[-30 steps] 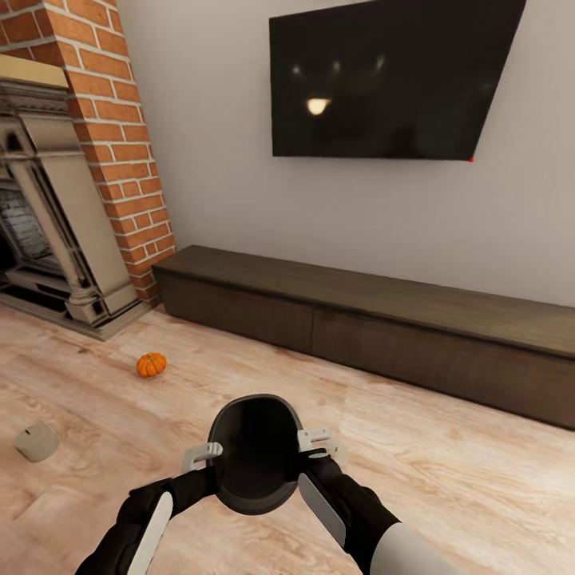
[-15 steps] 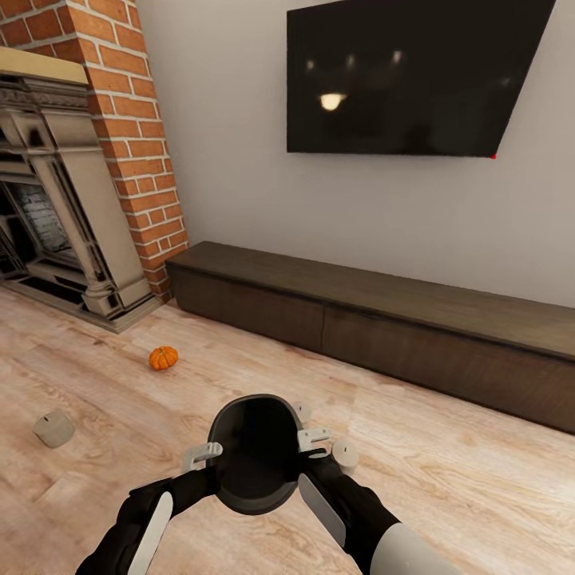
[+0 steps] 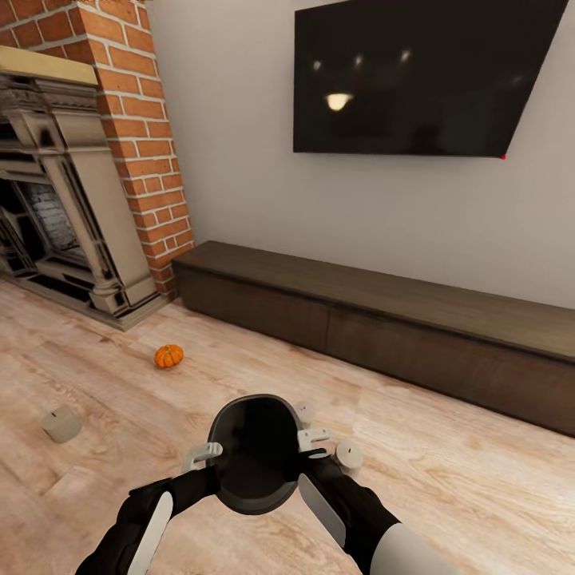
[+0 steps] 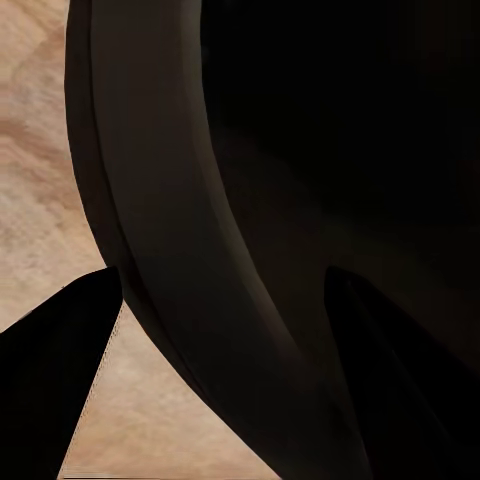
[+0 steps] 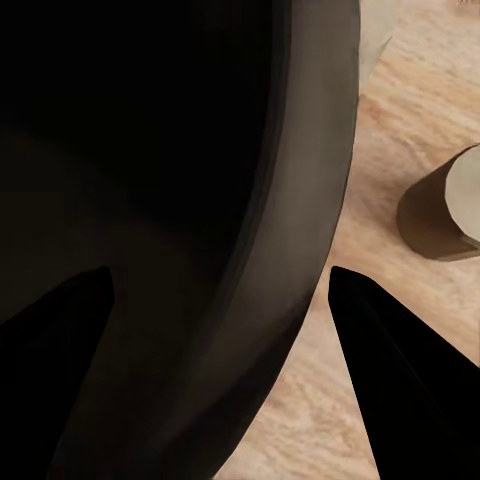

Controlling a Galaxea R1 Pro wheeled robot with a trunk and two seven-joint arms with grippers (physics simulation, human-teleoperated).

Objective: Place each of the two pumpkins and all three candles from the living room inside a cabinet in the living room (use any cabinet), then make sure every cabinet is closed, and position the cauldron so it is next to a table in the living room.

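Cauldron (image 3: 255,455), judged rigid and bulky, was held nearest at its rim: left gripper (image 3: 201,457) pinching the nine o'clock edge, right gripper (image 3: 315,441) the three o'clock edge. Candles (image 3: 349,453) were seen just beyond, another (image 3: 61,423) toward ten, pumpkin (image 3: 168,356) farther, cabinet (image 3: 375,327) closed at twelve.

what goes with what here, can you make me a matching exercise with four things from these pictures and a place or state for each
Things:
1. cauldron
2. pumpkin
3. cabinet
4. television

Places or states:
A. mounted on the wall
B. held between the left gripper and the right gripper
C. along the wall, drawers closed
D. on the floor near the brick fireplace

Pairs: 1-B, 2-D, 3-C, 4-A
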